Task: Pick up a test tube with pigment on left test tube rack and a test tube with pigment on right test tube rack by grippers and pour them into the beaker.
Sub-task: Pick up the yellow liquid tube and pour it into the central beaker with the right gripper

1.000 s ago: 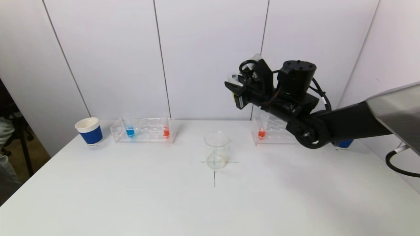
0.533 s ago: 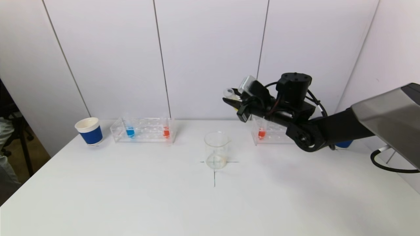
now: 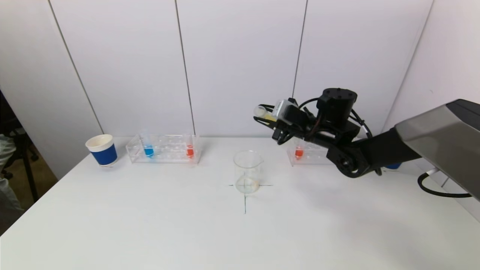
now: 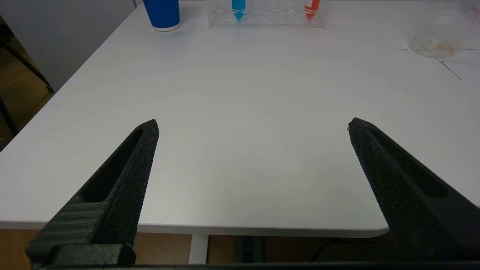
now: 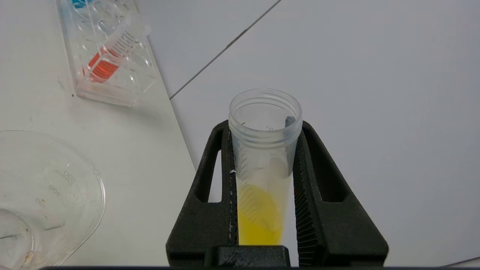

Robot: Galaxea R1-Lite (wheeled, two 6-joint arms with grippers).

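- My right gripper point(image 5: 264, 165) is clamped on a test tube point(image 5: 263, 157) of yellow pigment; my left gripper point(image 4: 253, 125) stands wide apart with nothing between its fingers, parked well above the table's near edge, well away from the beaker point(image 3: 247, 170).
- Since a second ago my right gripper has come down and rolled over, so the tube now lies nearly level, mouth pointing toward my left, above and just to the right of the beaker.
- The yellow liquid still sits in the tube's lower part.
- The left test tube rack point(image 3: 164, 149), left of the beaker, keeps its blue and red tubes; the right test tube rack point(image 3: 309, 153) keeps one red tube.
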